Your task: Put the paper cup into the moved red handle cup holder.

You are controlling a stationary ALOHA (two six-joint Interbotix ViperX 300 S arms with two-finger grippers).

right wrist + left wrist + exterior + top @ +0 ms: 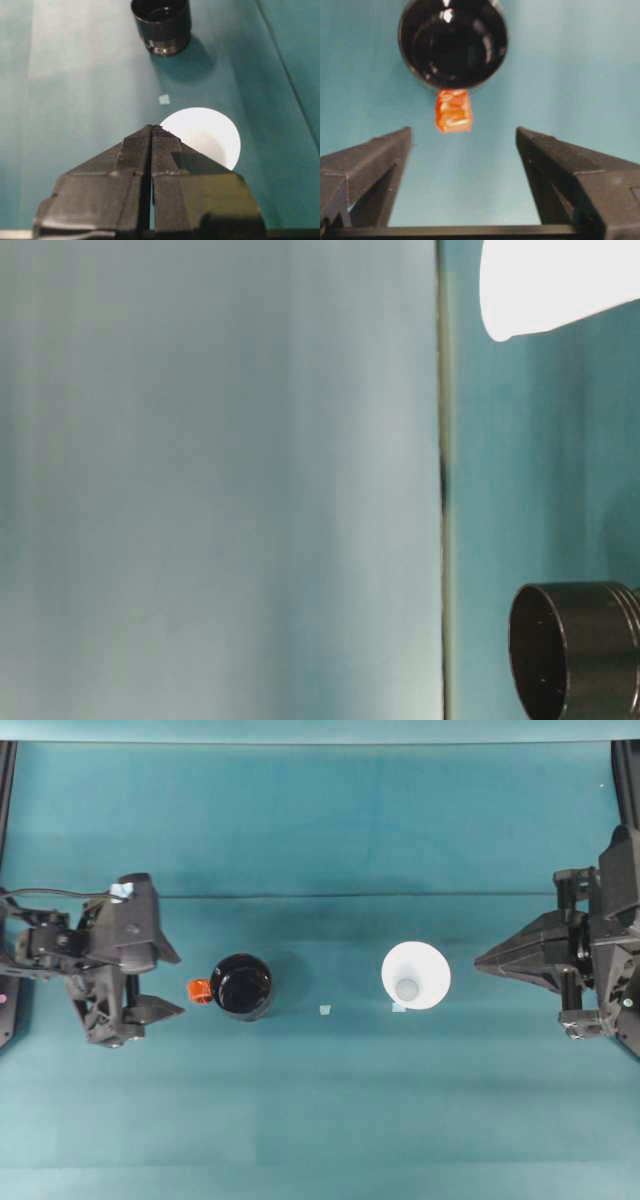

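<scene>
The white paper cup [415, 975] stands upright right of the table's middle, also seen as paper cup [207, 135] and paper cup [550, 285]. The glossy black red handle cup holder [241, 986] stands left of middle, its red-orange tab [200, 991] pointing at my left gripper [172, 982]. That gripper is open, just short of the tab. In the left wrist view the holder [452, 42] and tab [453, 111] lie ahead of the left gripper [464, 137]. My right gripper [480, 961] is shut, a short gap right of the cup; right gripper [152, 129] partly hides the cup.
Two small pale tape marks lie on the teal table: one [324, 1010] between holder and cup, one [399, 1008] at the cup's base. The table's back edge runs as a dark line [320, 897]. The holder [161, 22] is beyond the cup in the right wrist view.
</scene>
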